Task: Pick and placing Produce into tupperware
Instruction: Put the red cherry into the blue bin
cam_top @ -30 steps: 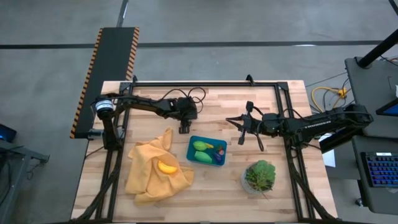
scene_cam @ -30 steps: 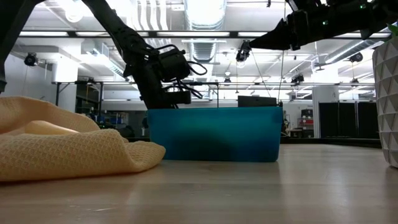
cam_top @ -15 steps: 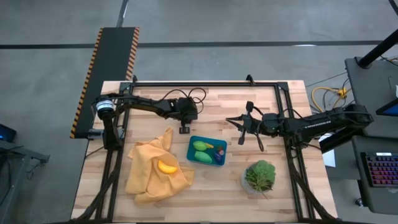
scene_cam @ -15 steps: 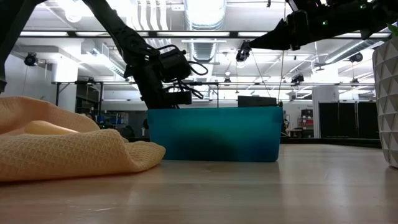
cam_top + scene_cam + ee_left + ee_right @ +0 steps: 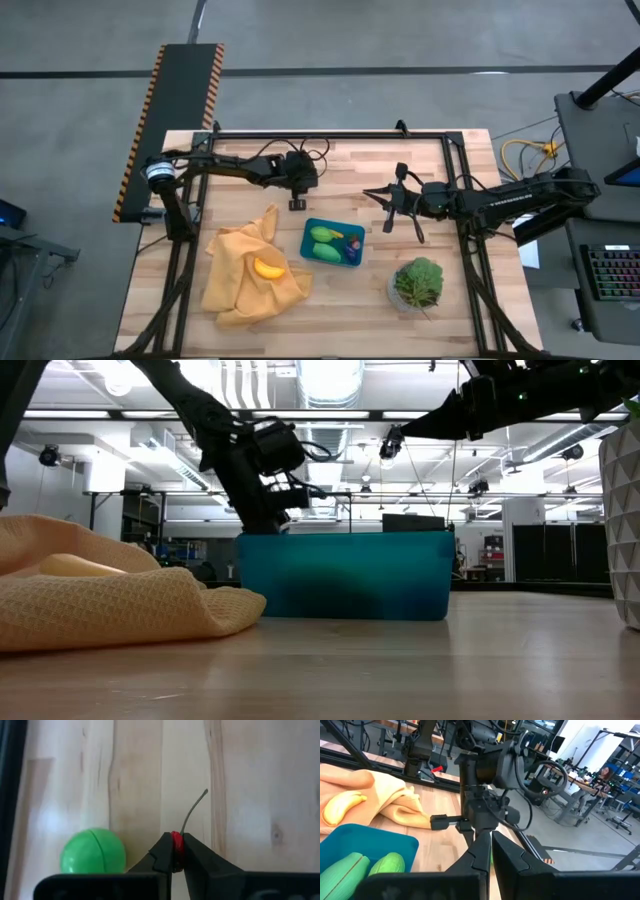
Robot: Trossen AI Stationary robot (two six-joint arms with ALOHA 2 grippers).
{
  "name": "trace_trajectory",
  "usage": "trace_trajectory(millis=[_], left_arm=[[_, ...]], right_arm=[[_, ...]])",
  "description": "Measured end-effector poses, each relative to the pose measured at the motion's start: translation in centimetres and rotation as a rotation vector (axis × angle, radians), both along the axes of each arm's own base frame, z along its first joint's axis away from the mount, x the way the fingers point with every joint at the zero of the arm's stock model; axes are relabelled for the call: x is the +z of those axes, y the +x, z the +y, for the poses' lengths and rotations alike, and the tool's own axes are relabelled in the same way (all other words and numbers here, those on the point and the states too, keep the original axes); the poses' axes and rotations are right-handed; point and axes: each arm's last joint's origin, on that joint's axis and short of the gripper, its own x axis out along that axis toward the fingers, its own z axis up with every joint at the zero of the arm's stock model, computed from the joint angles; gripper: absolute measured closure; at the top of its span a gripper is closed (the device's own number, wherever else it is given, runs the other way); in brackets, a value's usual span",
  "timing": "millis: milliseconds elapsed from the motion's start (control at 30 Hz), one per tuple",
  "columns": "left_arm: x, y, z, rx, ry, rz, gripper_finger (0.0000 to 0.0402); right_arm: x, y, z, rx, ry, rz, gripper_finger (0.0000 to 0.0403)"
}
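Left gripper (image 5: 177, 851): fingers closed on a small red stemmed piece (image 5: 176, 845), green ball (image 5: 93, 857) beside it. Tupperware (image 5: 333, 242) sat near (partly filled). Advice: lift straight, carry over its rim. Right gripper (image 5: 390, 208): waiting, fingers together, empty.

left gripper (image 5: 178, 851) jaws pinched, right gripper (image 5: 490, 851) jaws together

Wooden table (image 5: 250, 165) bears yellow cloth (image 5: 235, 275), teal tupperware (image 5: 332, 243), potted plant (image 5: 418, 282), green ball (image 5: 93, 851)
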Motion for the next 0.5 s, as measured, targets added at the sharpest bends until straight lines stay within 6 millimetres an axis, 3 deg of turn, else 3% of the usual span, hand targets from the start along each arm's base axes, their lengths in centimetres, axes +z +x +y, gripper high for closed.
trace_trajectory(millis=[500], left_arm=[[4.6, 0.6, -1.6, -0.149, -0.166, -0.339, 0.0393]], right_arm=[[0.1, -0.1, 0.0, 0.000, 0.000, -0.005, 0.0394]])
